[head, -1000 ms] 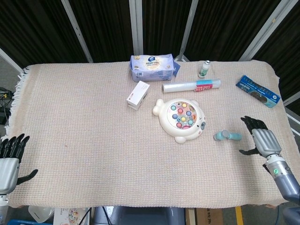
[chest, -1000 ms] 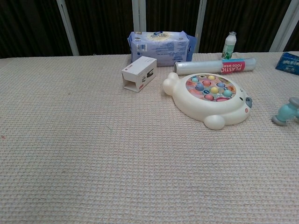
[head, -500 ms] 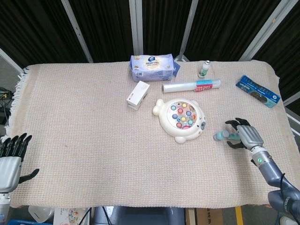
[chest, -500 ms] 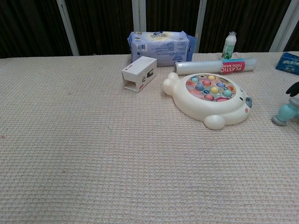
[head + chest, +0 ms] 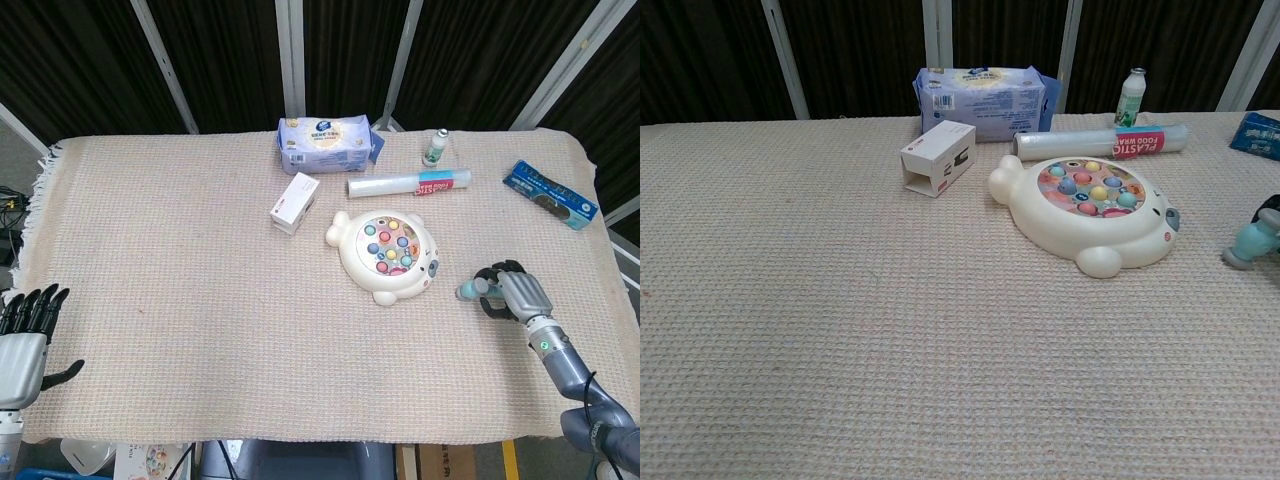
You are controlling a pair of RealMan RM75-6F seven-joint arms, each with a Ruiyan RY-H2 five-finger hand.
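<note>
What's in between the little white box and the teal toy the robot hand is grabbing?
The white bear-shaped fishing game lies between the white box and the teal toy that the right hand grips. Both views show it.

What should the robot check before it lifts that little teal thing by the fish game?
1. Right hand wrapped around the teal toy: ok, fingers curl over its far end.
2. Grip firm enough to lift: cannot tell, the fingers hide the contact.
3. Teal toy apart from the fish game: ok, there is a gap between them.
4. Teal toy lying on the tablecloth: ok, not lifted yet.
5. Left hand out of the way: ok, open at the near left edge.
6. Blue box away from the hand: ok, it sits further back.
</note>
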